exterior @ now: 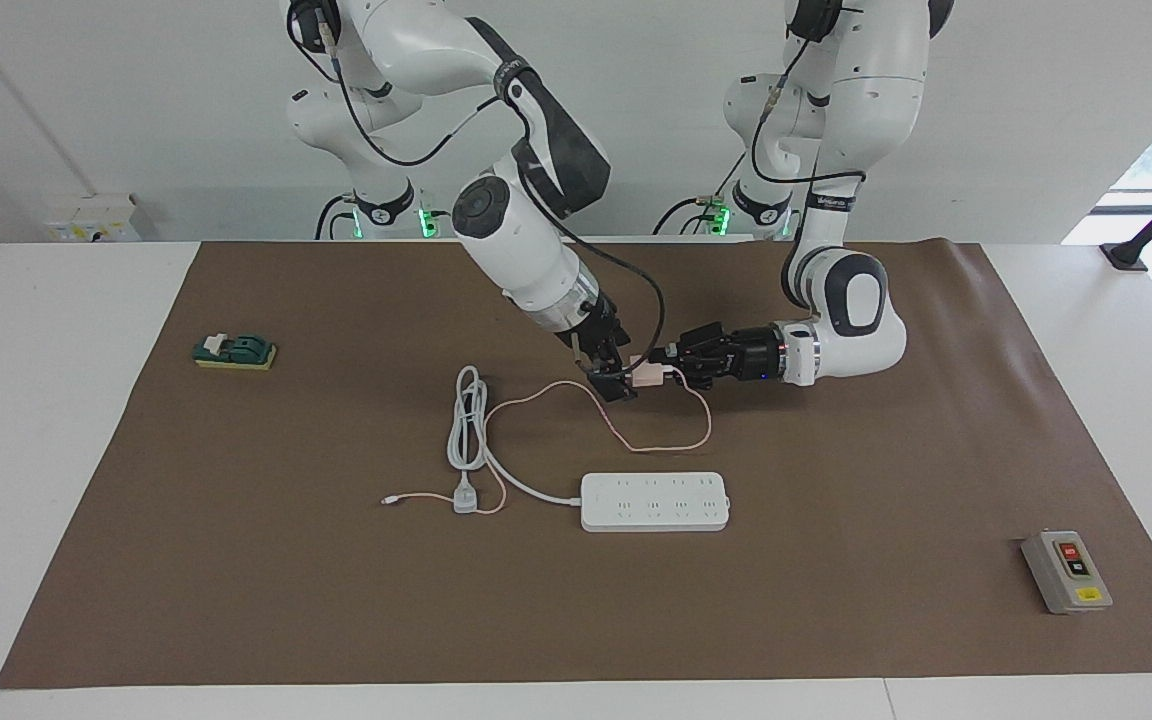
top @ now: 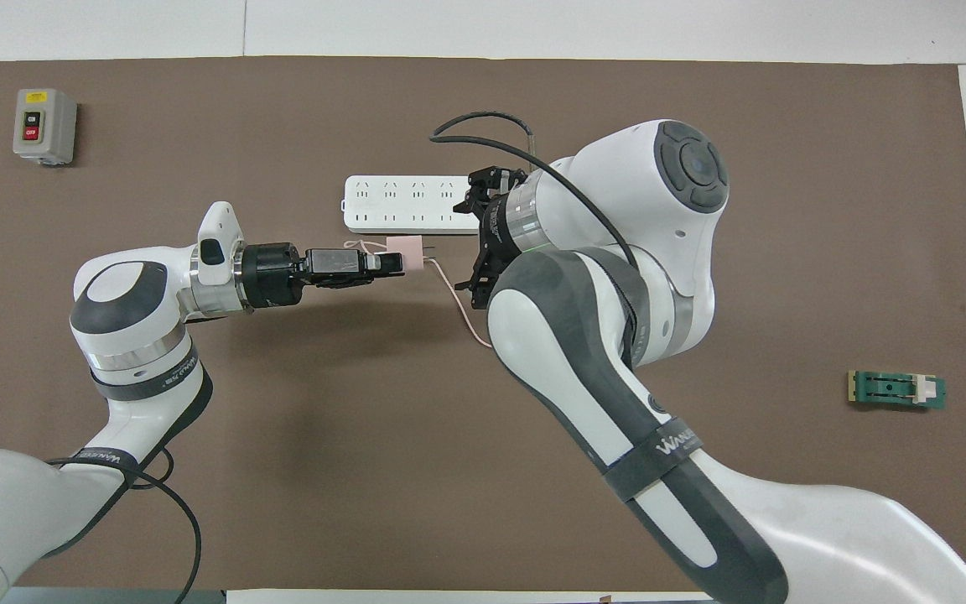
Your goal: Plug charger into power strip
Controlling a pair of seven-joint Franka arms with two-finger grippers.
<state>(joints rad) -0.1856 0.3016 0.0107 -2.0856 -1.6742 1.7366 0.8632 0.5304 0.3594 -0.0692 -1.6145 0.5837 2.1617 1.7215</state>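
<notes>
The pale-pink charger [exterior: 648, 376] hangs in the air above the mat, over a spot nearer to the robots than the power strip [exterior: 656, 501]. My left gripper [exterior: 666, 371] is shut on it from the side. In the overhead view the charger [top: 406, 249] has its two prongs pointing toward my right gripper [top: 475, 235]. That right gripper [exterior: 616, 381] stands open just beside the charger, apart from it. The thin pink cable [exterior: 636, 440] droops from the charger to the mat. The white power strip [top: 399, 204] lies flat, its sockets up.
A coiled thick white cord with a grey-white plug [exterior: 465, 497] lies beside the strip toward the right arm's end. A grey button box [exterior: 1066, 571] sits at the left arm's end, far from the robots. A green and yellow block [exterior: 234, 351] lies at the right arm's end.
</notes>
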